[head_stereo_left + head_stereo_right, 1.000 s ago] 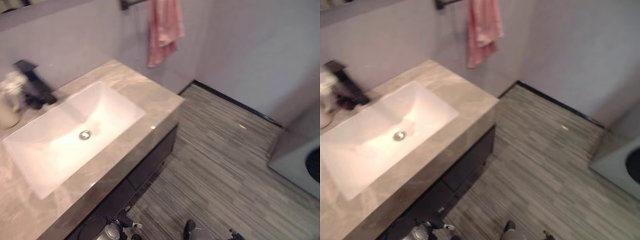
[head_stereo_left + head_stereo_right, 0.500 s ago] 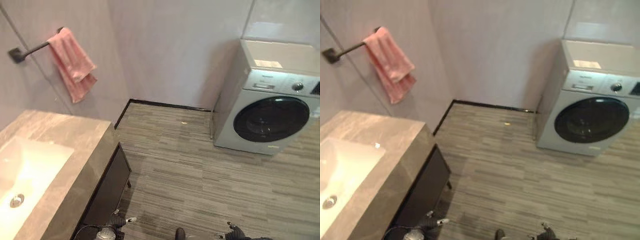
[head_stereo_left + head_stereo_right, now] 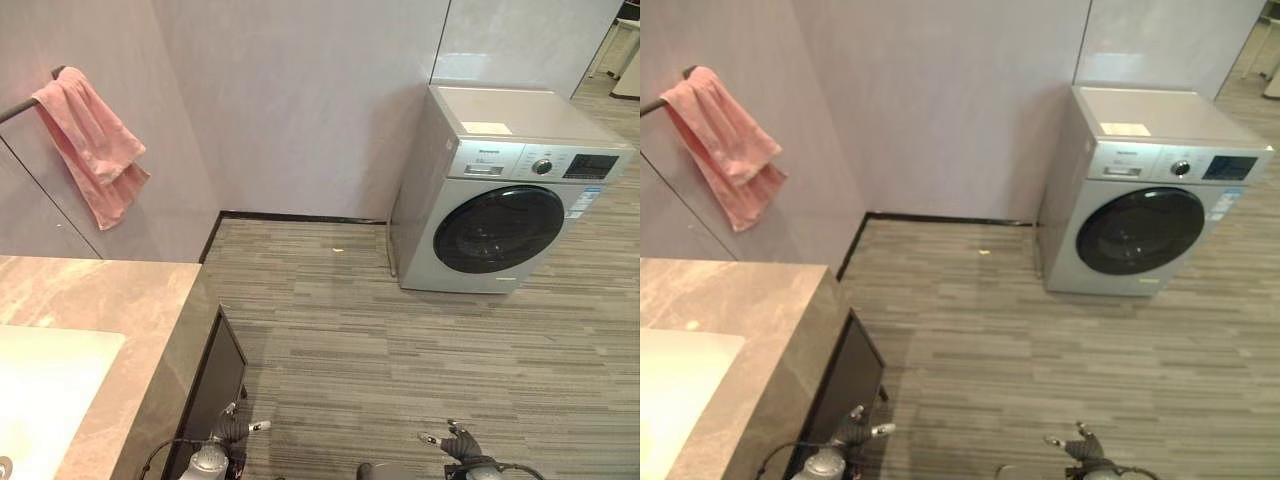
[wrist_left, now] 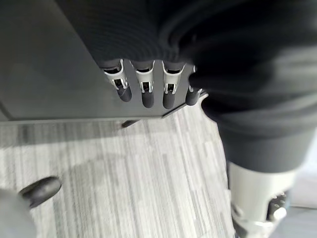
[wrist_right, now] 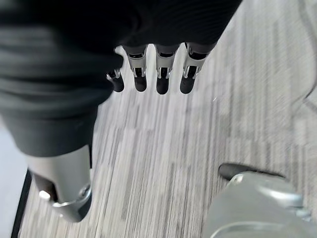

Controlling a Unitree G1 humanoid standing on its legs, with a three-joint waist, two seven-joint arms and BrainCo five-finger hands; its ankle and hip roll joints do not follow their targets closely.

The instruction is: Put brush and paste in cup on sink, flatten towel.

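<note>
A pink towel (image 3: 92,147) hangs bunched and uneven over a dark bar on the wall at the upper left. Below it lies the marble counter (image 3: 110,300), with a corner of the white sink basin (image 3: 45,385) at the lower left edge. My left hand (image 3: 230,435) hangs low beside the dark cabinet front (image 4: 44,59), fingers (image 4: 143,91) straight and holding nothing. Over the striped floor, my right hand (image 3: 457,444) also hangs low, its fingers (image 5: 161,77) straight and empty.
A silver washing machine (image 3: 500,190) with a dark round door stands against the far wall at the right. Grey striped floor (image 3: 380,340) stretches between it and the dark vanity cabinet (image 3: 215,385). A doorway opens at the far upper right.
The camera has swung to the right: the faucet and most of the sink left the picture, and the washing machine came in. Both hands stay low.
</note>
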